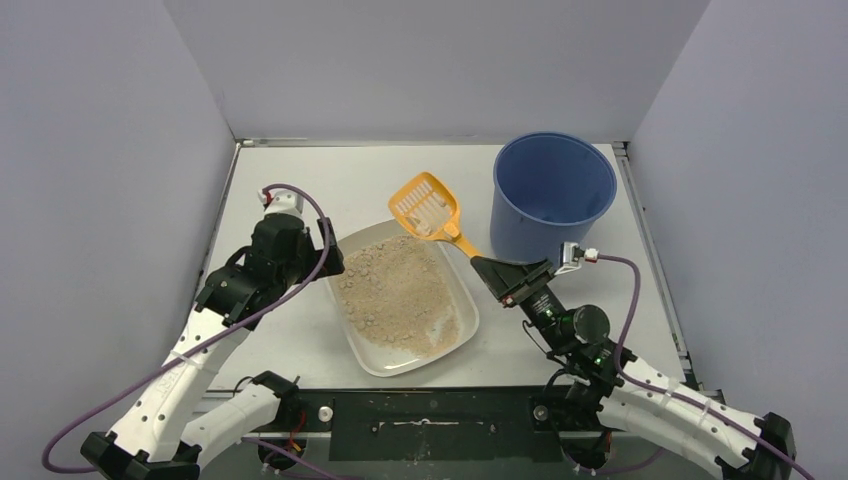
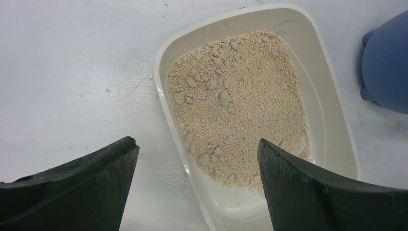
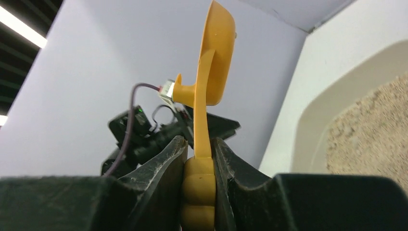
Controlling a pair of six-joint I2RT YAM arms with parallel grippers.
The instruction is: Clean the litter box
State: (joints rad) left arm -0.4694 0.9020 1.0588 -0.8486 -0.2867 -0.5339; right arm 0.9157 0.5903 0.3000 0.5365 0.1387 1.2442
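Pinching the lump-laden scoop (image 1: pixel 427 205) in the right tool (image 1: pixel 485 270) beside the bucket (image 1: pixel 530 230), left tool (image 2: pixel 196 144) spread; seemingly midway, clumps (image 2: pixel 219 96) left in the litter box (image 2: pixel 161 62).

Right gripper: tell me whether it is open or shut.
Shut. In the right wrist view the right gripper has its two fingers pressed against both sides of the orange scoop handle, no gap.

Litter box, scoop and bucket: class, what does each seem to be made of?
Litter box: probably smooth off-white plastic, with a moulded rounded rim. Scoop: orange plastic, likely, with moulded slots. Bucket: seemingly matte blue plastic, uniform in colour.
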